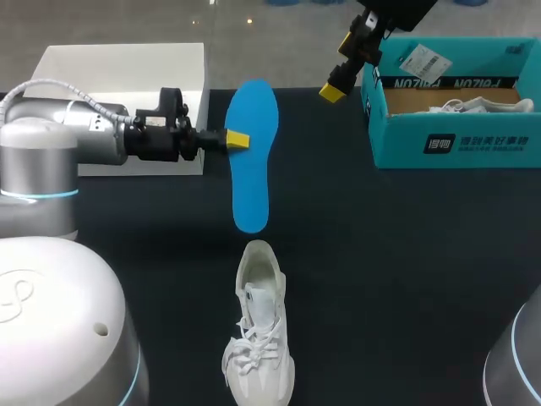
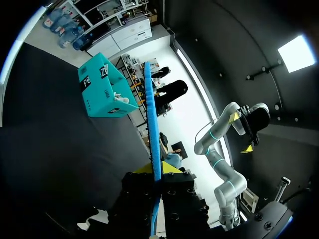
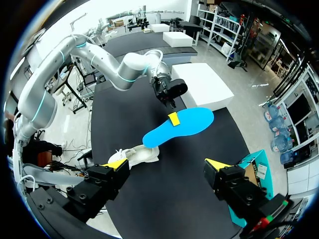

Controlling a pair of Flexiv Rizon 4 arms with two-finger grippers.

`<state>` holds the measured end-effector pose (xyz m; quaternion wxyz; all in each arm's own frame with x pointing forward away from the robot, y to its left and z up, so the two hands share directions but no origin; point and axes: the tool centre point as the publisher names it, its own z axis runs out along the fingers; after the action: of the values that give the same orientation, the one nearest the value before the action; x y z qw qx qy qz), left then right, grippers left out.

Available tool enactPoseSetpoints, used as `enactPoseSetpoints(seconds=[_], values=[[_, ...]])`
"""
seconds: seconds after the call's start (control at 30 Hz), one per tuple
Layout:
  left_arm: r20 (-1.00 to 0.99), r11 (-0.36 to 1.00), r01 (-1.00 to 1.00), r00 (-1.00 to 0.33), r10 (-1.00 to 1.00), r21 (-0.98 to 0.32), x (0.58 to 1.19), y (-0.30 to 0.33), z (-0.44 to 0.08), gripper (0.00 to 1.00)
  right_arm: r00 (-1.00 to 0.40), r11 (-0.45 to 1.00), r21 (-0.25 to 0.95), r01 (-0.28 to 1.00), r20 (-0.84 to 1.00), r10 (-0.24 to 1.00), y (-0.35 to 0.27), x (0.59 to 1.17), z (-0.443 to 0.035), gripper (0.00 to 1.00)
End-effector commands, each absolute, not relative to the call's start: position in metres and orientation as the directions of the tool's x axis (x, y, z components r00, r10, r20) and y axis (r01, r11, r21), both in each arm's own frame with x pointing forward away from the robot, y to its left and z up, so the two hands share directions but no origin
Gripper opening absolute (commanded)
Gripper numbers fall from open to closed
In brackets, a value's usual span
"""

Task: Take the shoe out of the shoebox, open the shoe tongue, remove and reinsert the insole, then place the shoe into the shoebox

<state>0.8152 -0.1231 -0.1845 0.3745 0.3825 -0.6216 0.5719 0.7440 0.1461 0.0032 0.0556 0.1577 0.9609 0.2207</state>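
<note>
Two yellow-tipped fingers of my left gripper are clamped on the long edge of the insole; the left wrist view shows it edge-on between them. The insole hangs over the far middle of the tabletop, narrower end toward the shoe. The shoe lies at the middle of the near edge, collar facing the insole, toe toward the near edge. My right gripper is released, fingers spread wide, holding nothing, raised near the shoebox at the far right corner.

Step in hand, as I judge it: insole removed, reinsertion pending. The next move calls for lowering the insole to the collar and feeding it in. The wider end appears to point away from the shoe, so I expect a turn first. The free gripper should steady the shoe.

Materials:
- Insole: blue, thin, flat, probably foam, likely to flex.
- Shoe: white, knit-looking upper, loose laces.
- Shoebox: teal cardboard, open top, rigid walls.
</note>
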Motion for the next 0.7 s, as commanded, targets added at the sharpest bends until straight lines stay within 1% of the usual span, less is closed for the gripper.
enactPoseSetpoints(seconds=[0.03, 0.2, 0.37, 0.53, 0.6, 0.7], values=[[0.903, 0.054, -0.904, -0.427, -0.05, -0.424, 0.815, -0.123, -0.184, 0.0, -0.944, 0.853, 0.441, 0.277, -0.041, 0.328, 0.148, 0.745, 0.003, 1.0], [0.903, 0.054, -0.904, -0.427, -0.05, -0.424, 0.815, -0.123, -0.184, 0.0, -0.947, 0.853, 0.453, 0.26, -0.05, 0.316, 0.157, 0.746, -0.001, 1.0], [0.903, 0.054, -0.904, -0.427, -0.05, -0.424, 0.815, -0.123, -0.184, 0.0, -0.951, 0.87, 0.425, 0.251, -0.06, 0.304, 0.165, 0.744, -0.003, 1.0], [0.903, 0.054, -0.904, -0.427, -0.05, -0.424, 0.815, -0.123, -0.184, 0.0, -0.921, 0.871, 0.386, 0.303, -0.116, 0.372, 0.16, 0.736, 0.005, 1.0], [0.903, 0.054, -0.904, -0.427, -0.05, -0.424, 0.815, -0.123, -0.184, 0.0, -0.92, 0.869, 0.392, 0.301, -0.119, 0.373, 0.16, 0.734, 0.008, 1.0], [0.903, 0.054, -0.904, -0.427, -0.05, -0.424, 0.815, -0.123, -0.184, 0.0, -0.906, 0.845, 0.407, 0.347, -0.089, 0.415, 0.159, 0.733, 0.008, 1.0]])
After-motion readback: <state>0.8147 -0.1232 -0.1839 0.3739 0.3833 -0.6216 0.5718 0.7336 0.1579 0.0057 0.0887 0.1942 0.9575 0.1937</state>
